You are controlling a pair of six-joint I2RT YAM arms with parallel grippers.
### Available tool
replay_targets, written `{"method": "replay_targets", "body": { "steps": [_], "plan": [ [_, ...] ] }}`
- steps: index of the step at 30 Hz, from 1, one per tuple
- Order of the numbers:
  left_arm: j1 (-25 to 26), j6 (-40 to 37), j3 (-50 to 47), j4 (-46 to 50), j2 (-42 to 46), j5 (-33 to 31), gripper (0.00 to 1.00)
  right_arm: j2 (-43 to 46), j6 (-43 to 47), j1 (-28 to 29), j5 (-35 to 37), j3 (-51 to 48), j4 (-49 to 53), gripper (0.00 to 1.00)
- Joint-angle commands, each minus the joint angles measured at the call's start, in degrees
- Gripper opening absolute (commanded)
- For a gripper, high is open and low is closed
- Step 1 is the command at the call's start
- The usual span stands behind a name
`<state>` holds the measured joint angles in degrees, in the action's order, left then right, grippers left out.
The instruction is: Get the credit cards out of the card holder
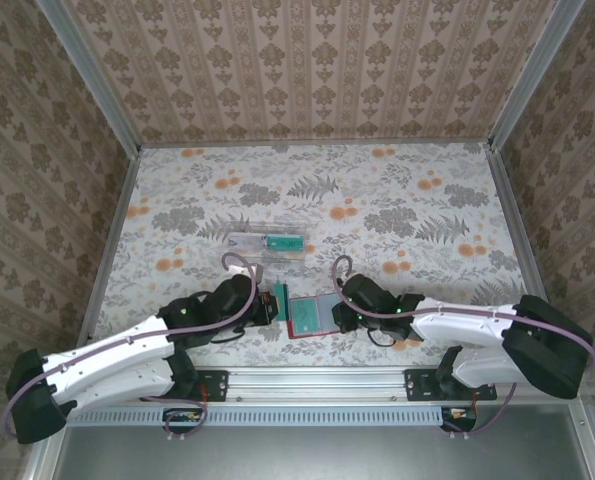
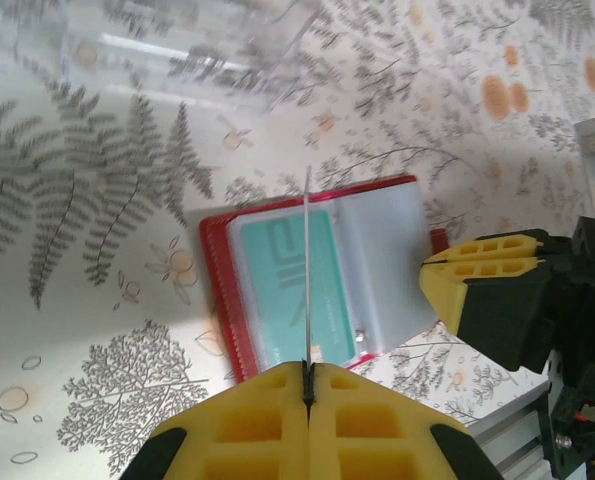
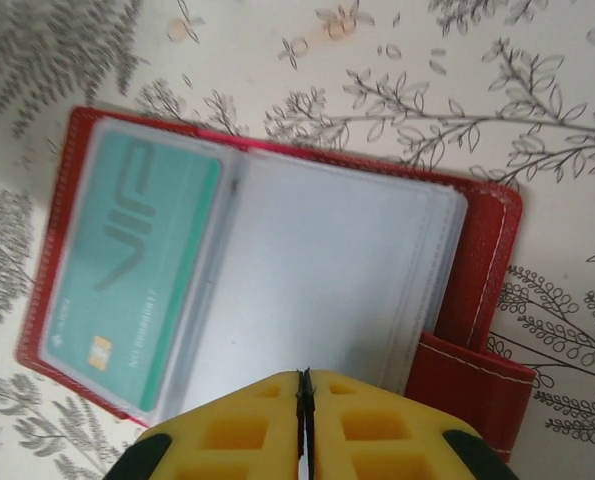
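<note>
While the card holder [image 1: 325, 312] is laid open, long axis nine-to-three, a credit card [image 2: 307, 250] is pinched edge-on by the left gripper [image 2: 308, 368]; the right gripper [image 3: 303, 378] is slightly open, its hold undetermined.

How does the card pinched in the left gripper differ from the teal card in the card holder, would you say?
The pinched card is out of the card holder, clamped in the left gripper; the teal card sits in a pocket. The pinched card shows edge-on, a thin line; the teal card lies flat, its VIP lettering visible. Both are thin flat cards.
</note>
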<state>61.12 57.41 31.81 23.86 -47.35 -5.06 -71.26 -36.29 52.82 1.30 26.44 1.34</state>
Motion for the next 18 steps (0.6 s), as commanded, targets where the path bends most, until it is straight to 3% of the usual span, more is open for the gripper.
{"method": "replay_targets", "body": {
  "steps": [1,9,11,13,18],
  "plan": [
    [-0.4,-11.0,7.0,9.2,-1.8,-3.4,0.02,5.0,1.2,0.3,2.8,0.1,3.4,0.23],
    [-0.3,-36.0,21.3,19.3,-10.1,-11.5,0.0,20.7,3.6,-0.4,9.4,-1.9,9.4,0.6],
    [0.0,-43.7,22.9,19.5,-11.5,-13.0,0.0,24.7,3.6,-0.8,10.9,-2.8,10.8,0.83],
    [0.2,-52.1,24.6,19.4,-13.0,-14.2,0.0,28.9,3.6,-1.0,12.3,-3.8,11.6,0.96],
    [0.8,-71.2,25.6,18.3,-15.6,-18.5,0.0,36.9,3.9,-1.5,14.6,-6.8,13.0,1.0]
  ]
}}
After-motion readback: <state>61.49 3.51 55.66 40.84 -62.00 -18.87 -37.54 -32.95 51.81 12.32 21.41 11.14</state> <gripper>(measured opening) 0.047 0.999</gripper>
